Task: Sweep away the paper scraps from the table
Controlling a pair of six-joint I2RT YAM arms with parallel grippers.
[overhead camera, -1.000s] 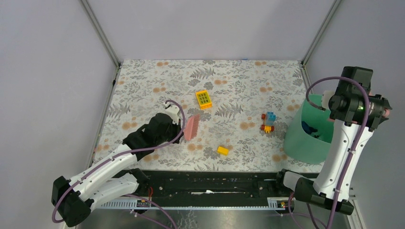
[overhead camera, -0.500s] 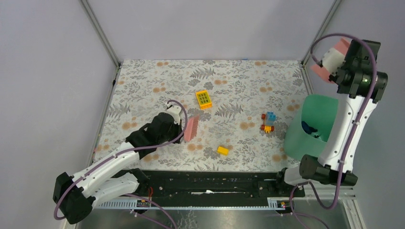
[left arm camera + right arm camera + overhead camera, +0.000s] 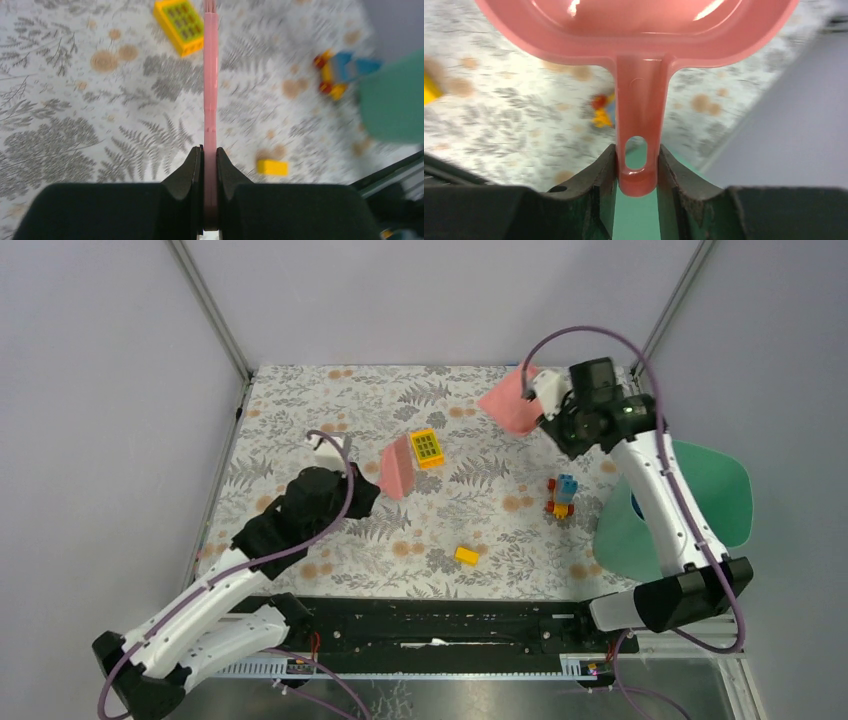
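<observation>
Top external view: two arms reach over the desk point(image 3: 300, 410), whose fern-and-flower print fills the middle of the frame.
Left arm: the left hand point(image 3: 368, 488), left of centre, is clenched on the pink brush point(image 3: 399, 468).
Brush: it stands tilted, just left of the studded yellow block point(image 3: 427, 448); whether it touches the desk cannot be told.
Left wrist view: the brush runs edge-on from between the two dark fingers point(image 3: 187, 172) up the middle of the frame, and the studded block lies at upper left of it.
Right arm: the right hand point(image 3: 545, 405), in the upper right of the desk, grasps the pink dustpan point(image 3: 508, 405) by its handle.
Right wrist view: the handle, with its hanging hole, is pinched between the fingers and the pan's hollow fills the top of the frame.
Blocks: a small yellow block point(image 3: 466, 556) lies low and centre, and a stack of blue, yellow and red blocks point(image 3: 563, 496) lies right of centre.
Bin: the green bin point(image 3: 715, 490) sits at the right edge, partly behind the right arm.
Scraps: the paper scraps cannot be made out in any view.
</observation>
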